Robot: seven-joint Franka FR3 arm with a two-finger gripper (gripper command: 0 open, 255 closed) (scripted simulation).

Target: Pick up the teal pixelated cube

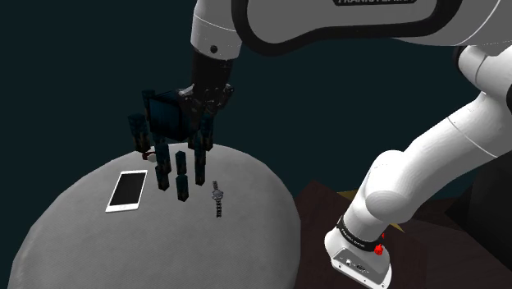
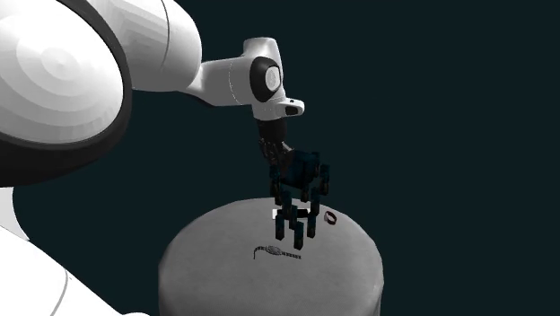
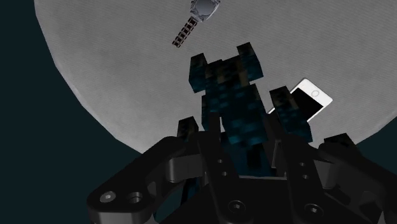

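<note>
The teal pixelated cube figure [image 1: 168, 115] is a dark teal body of small blocks with leg-like columns hanging down. My gripper [image 1: 198, 138] comes down from above and is shut on its body, over the round grey table [image 1: 74, 246]. In the second exterior view the figure [image 2: 305, 171] hangs under the gripper [image 2: 285, 184], its lowest blocks close to the tabletop; I cannot tell if they touch. In the wrist view the figure [image 3: 232, 95] is clasped between the fingers of the gripper [image 3: 245, 149].
A white phone [image 1: 127, 190] lies flat at the figure's left in the shoulder view. A wristwatch [image 1: 217, 198] lies to its right. A small dark ring [image 2: 330, 217] sits behind the figure. The table's rim [image 2: 179, 260] drops off all round. The dark stand [image 1: 328, 205] is lower right.
</note>
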